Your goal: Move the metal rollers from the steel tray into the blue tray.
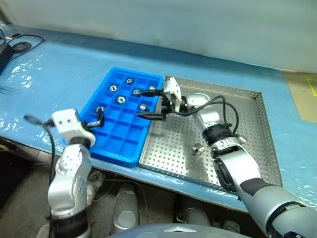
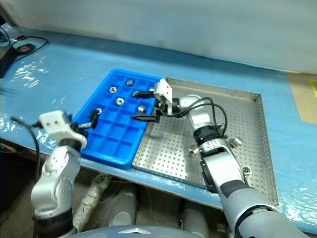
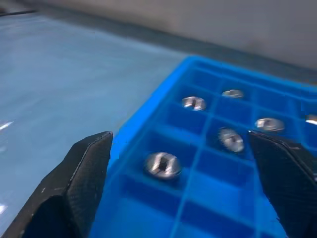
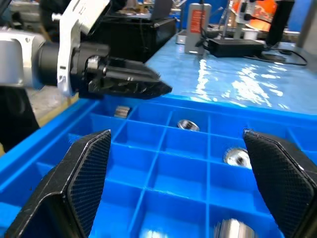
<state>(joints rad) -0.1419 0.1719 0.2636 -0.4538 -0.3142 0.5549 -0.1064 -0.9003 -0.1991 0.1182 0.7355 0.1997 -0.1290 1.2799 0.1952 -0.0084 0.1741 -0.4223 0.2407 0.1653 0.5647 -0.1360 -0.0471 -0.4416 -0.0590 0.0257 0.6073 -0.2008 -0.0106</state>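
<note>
The blue tray (image 1: 111,144) lies left of the steel tray (image 1: 257,124), and the two touch. Several metal rollers sit in the blue tray's cells, among them one (image 1: 120,99) mid-tray and one (image 3: 162,164) by its left rim. More metal rollers (image 1: 198,148) (image 2: 237,142) lie on the steel tray's perforated floor. My left gripper (image 1: 97,119) is open at the blue tray's left rim, with the rim-side roller lying in its cell between the fingers. My right gripper (image 1: 148,104) points left over the blue tray's right side, open and empty, above a roller (image 1: 143,106).
Both trays rest on a table under a shiny blue sheet (image 1: 59,74). A black cable and a dark device (image 1: 15,47) lie at the far left. The table's front edge (image 1: 163,183) runs just below the trays. Tan surface with yellow tape (image 1: 309,94) shows at the right.
</note>
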